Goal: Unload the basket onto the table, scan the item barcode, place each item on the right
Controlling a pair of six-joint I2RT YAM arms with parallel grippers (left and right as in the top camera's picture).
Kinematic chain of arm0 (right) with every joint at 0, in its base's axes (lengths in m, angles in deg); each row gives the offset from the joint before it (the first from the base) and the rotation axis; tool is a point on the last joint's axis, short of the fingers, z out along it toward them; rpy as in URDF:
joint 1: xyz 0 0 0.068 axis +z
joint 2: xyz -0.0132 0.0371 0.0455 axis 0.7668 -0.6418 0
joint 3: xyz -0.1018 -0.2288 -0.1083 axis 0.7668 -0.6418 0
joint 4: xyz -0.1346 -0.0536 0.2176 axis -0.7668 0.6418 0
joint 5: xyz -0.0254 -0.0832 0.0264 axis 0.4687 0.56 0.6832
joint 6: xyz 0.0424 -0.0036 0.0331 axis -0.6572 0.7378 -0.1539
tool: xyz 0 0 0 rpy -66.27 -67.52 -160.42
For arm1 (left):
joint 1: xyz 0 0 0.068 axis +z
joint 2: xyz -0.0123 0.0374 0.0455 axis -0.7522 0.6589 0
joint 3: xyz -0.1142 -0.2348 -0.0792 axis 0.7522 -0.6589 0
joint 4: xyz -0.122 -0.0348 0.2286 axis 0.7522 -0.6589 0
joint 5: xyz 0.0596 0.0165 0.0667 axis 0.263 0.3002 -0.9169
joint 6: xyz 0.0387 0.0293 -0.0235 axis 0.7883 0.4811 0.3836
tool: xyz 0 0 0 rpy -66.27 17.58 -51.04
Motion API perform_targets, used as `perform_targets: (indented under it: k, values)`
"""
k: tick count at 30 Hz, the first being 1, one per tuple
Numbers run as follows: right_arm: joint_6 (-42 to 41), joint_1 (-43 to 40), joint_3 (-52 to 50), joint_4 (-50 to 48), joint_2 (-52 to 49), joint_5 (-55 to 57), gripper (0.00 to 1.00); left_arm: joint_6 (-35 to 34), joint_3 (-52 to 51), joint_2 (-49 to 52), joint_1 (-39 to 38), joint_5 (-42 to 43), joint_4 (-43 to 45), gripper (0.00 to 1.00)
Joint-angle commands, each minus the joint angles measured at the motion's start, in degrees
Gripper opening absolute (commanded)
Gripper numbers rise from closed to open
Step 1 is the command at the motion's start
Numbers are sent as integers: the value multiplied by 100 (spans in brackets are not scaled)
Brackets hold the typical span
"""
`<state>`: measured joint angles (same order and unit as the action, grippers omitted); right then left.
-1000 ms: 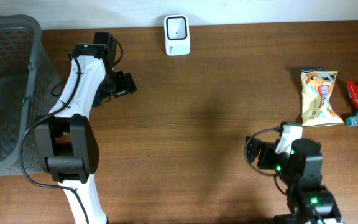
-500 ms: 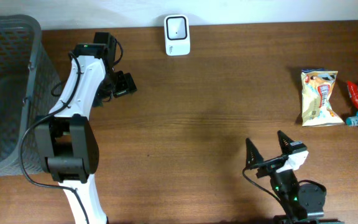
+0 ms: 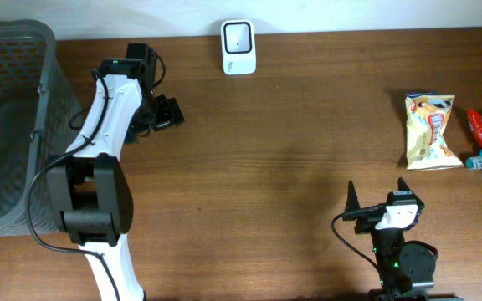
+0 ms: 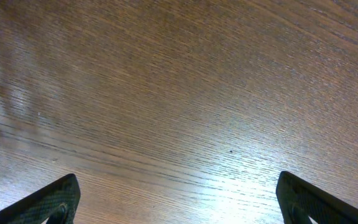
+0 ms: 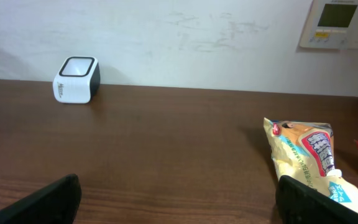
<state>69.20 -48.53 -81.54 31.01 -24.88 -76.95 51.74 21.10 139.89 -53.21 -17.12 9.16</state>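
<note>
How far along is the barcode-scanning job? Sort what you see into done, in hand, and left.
Done: nothing; the snack bag lies on the table, far from the scanner. In hand: nothing; the left gripper and right gripper are open and empty. Left: grasp the bag, present it to the scanner.

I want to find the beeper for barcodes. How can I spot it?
Look along the far edge of the brown table, by the white wall. The scanner stands there alone, a small white box with a dark-rimmed window, unlike the colourful snack bag at the right.
</note>
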Motion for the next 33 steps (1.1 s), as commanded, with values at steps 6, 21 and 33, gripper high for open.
perform_targets:
  k: [6,21,33]
  values:
    - [50,33,-52,26,48,-20,99,-50,15,39,-7,-20,-7,99]
    - [-72,33,-52,17,48,-20,99,-50,15,39,-7,-20,-7,99]
    - [-72,33,-52,17,48,-20,99,-50,9,-713,-103,-131,-304,99]
